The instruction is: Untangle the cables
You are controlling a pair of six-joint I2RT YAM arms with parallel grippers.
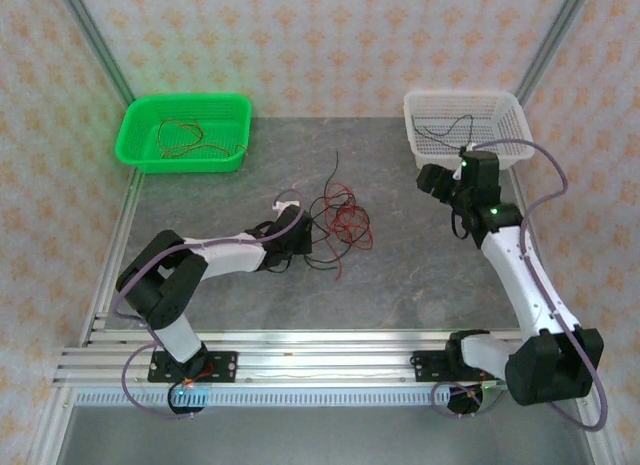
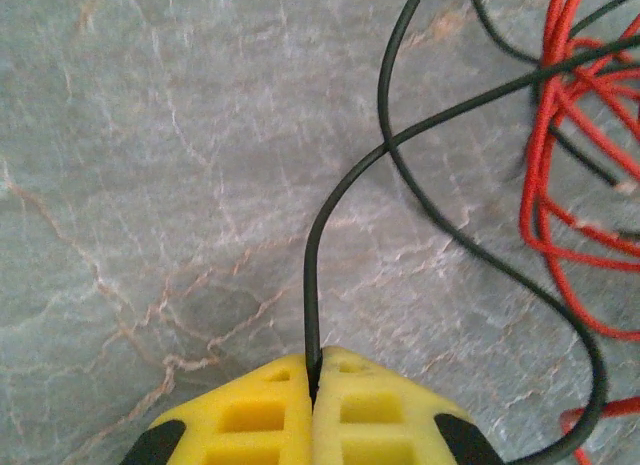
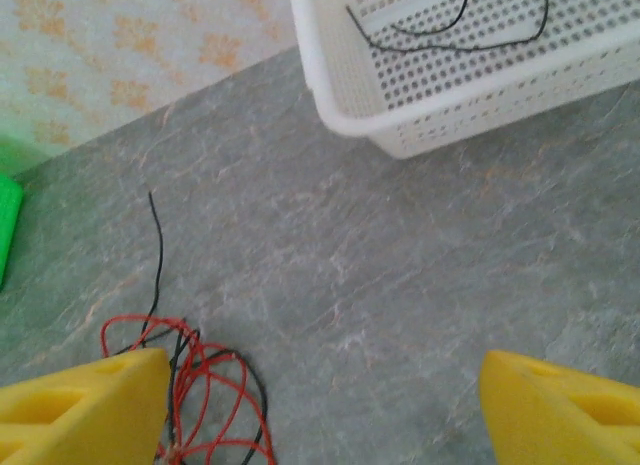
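A tangle of thin red and black cables (image 1: 340,217) lies mid-table. My left gripper (image 1: 300,235) sits low at the tangle's left edge. In the left wrist view its yellow jaws (image 2: 314,370) are shut on one black wire (image 2: 330,200), which rises from the pinch and crosses another black strand. Red loops (image 2: 560,165) lie to the right. My right gripper (image 1: 436,181) hovers near the white basket, well right of the tangle. Its yellow fingers (image 3: 90,400) stand wide open over bare table, with the cables (image 3: 195,395) beside the left finger.
A green basket (image 1: 135,150) at the back left holds a red wire. At the back right, a white perforated basket (image 1: 412,120) holds a black wire (image 3: 450,30). Aluminium frame rails run along the table's near and left edges.
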